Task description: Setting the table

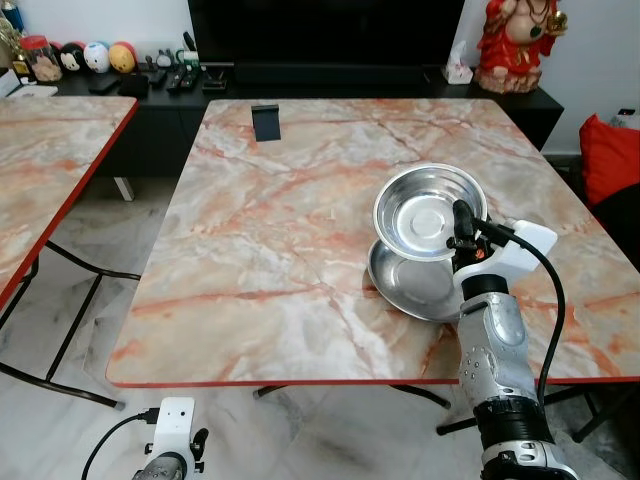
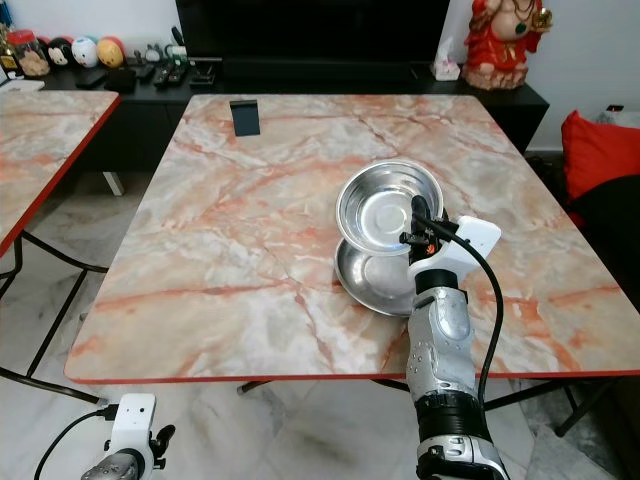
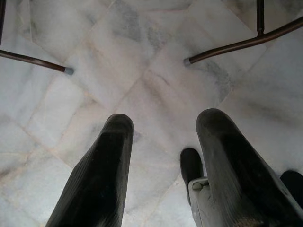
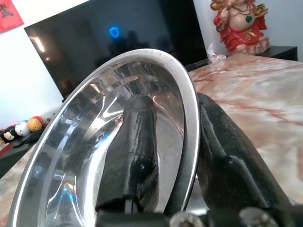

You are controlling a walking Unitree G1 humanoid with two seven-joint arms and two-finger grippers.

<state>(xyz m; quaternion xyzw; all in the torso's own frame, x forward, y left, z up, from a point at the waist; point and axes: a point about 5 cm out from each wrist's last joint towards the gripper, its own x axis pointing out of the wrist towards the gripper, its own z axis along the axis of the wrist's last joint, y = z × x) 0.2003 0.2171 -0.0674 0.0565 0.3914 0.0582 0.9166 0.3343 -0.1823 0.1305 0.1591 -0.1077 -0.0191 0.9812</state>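
- Left gripper (image 3: pixel 163 156): hangs low beside the table over the pale marble floor tiles (image 3: pixel 151 80); its two black fingers stand apart, released, holding nothing.
- Right gripper (image 1: pixel 461 225): raised over the near right part of the orange-veined marble table with red edging (image 1: pixel 270 250); clenched on the rim of a tilted round stainless-steel bowl (image 1: pixel 427 210), one finger inside the bowl, the other behind the rim.
- Second round stainless-steel bowl (image 1: pixel 410 285): rests flat on the table, directly below the held bowl.
- Small black rectangular object (image 1: pixel 265 120): upright near the far table edge.
- Red seated figurine (image 1: pixel 515 45): on the black cabinet beyond the table.
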